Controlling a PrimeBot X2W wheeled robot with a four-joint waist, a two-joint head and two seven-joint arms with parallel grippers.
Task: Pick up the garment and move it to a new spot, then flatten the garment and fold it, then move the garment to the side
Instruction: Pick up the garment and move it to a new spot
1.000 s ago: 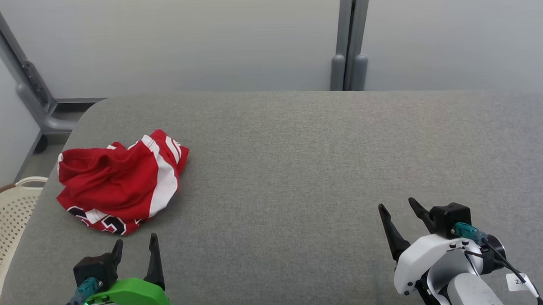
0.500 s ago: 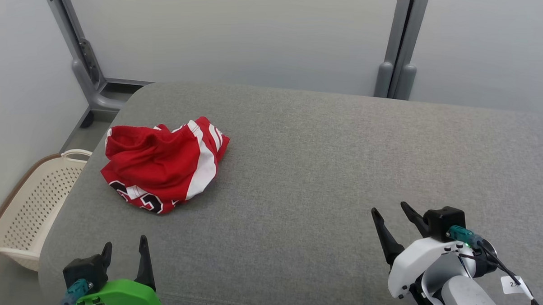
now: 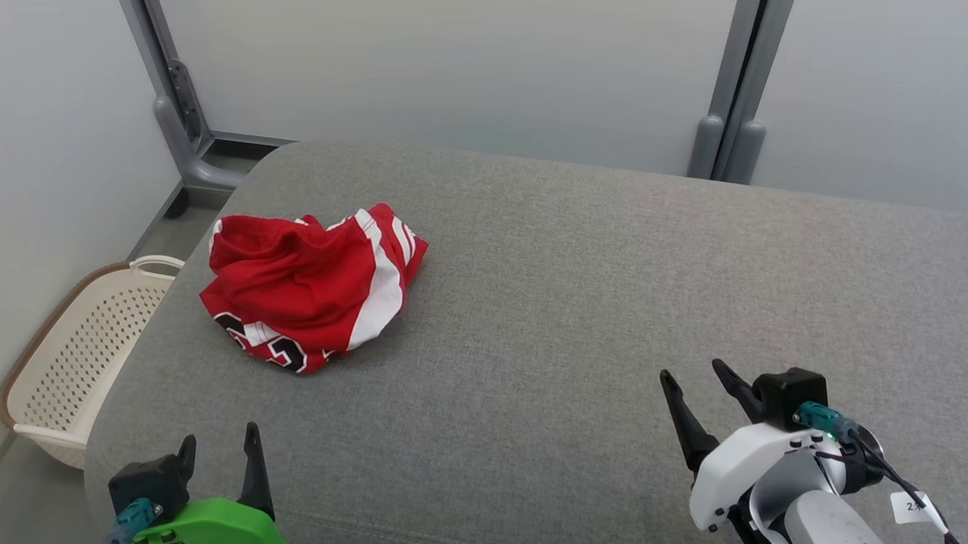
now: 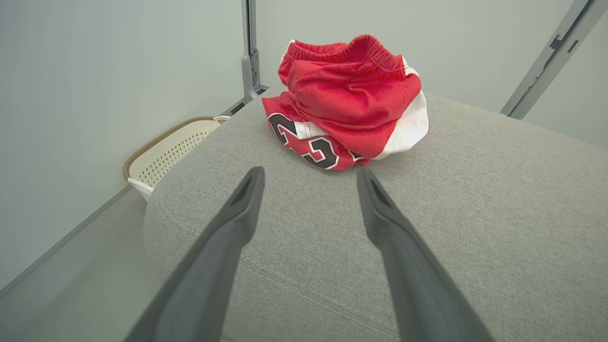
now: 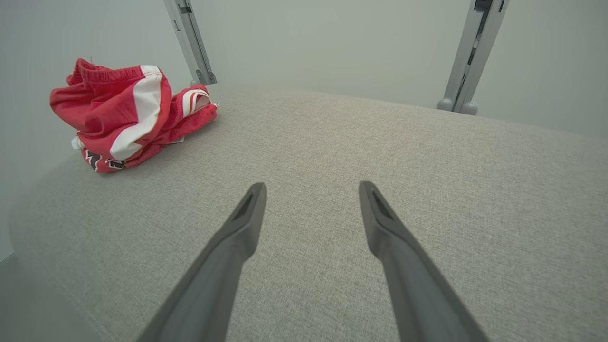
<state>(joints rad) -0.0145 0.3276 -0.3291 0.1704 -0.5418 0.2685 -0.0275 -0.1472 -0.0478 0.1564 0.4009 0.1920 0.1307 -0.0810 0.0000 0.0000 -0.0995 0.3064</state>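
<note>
A cream perforated basket (image 3: pixel 76 359) with a brown rim stood on the floor just beside the left edge of the grey cushion (image 3: pixel 573 301). Behind the cushion's far-left corner a grey metal post (image 3: pixel 176 97) rose against the pale wall. The garment (image 3: pixel 307 290), red shorts with white side stripes and black-and-white numerals, lay crumpled in a heap on the cushion near that far-left corner. Its elastic waistband was bunched at the top and the numerals were turned toward the cushion's near edge.

The left gripper (image 3: pixel 220 434), on a green wrist housing, hovered over the cushion's near-left edge. Its two dark fingers (image 4: pixel 242 209) were spread apart with nothing between them, pointing toward the garment and clear of it. The right gripper (image 3: pixel 690 369), on a white wrist housing, hung over the near-right part of the cushion, well apart from the garment, its fingers likewise spread and holding nothing. A second grey post (image 3: pixel 739 94) stood behind the cushion's far edge toward the right.
</note>
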